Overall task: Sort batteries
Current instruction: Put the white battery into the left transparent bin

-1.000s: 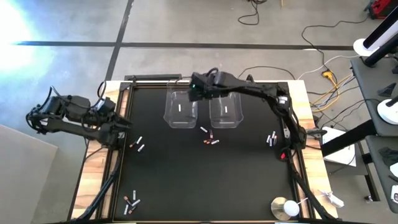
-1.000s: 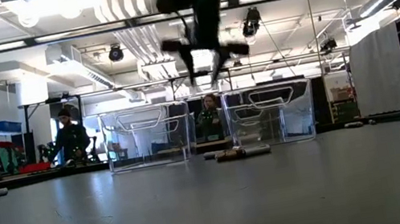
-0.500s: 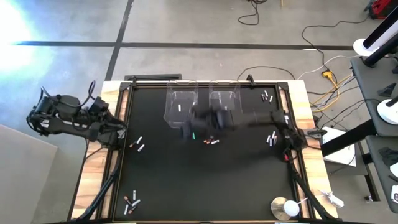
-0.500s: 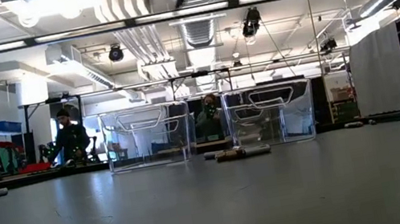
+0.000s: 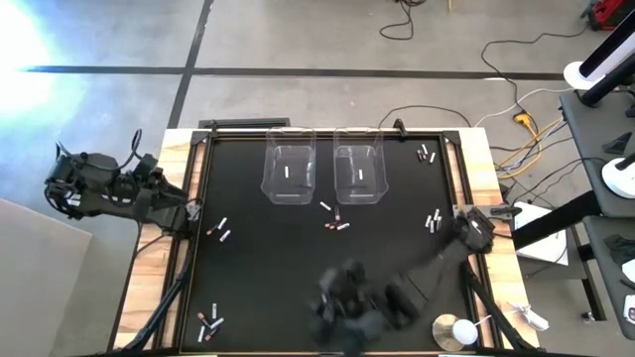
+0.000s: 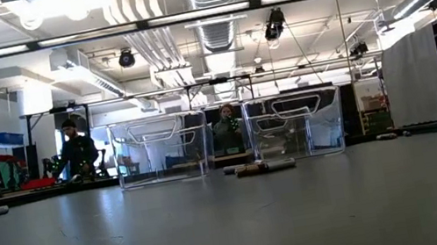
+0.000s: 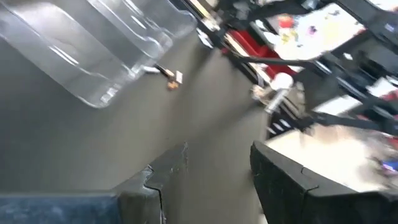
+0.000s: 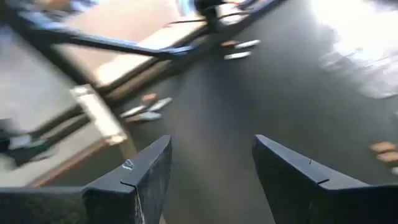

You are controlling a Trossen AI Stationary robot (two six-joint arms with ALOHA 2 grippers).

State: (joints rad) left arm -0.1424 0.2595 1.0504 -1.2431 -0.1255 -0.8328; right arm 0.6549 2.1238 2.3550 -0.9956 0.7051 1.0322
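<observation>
Two clear plastic bins point(image 5: 290, 174) point(image 5: 359, 174) stand side by side at the far side of the black mat, each with one silvery battery point(image 5: 288, 172) lying inside. More batteries lie loose on the mat: in front of the bins point(image 5: 334, 222), at the left point(image 5: 220, 231), near left point(image 5: 208, 319) and right point(image 5: 433, 220). My right gripper point(image 8: 211, 162), a blur over the near middle of the mat point(image 5: 337, 302), is open with nothing between its fingers. My left gripper point(image 7: 217, 180) hangs open and empty at the table's left edge point(image 5: 189, 211).
A round white-topped metal disc point(image 5: 456, 330) sits at the near right corner. Black frame rails point(image 5: 193, 238) run along the mat's sides. Two people point(image 6: 76, 151) point(image 6: 227, 130) stand in the room beyond the bins.
My right gripper has swung fast from above the bins at the far side across the mat to its near middle, turning as it went. My left arm has drawn back a little toward the table's left edge. The bins and batteries have not moved.
</observation>
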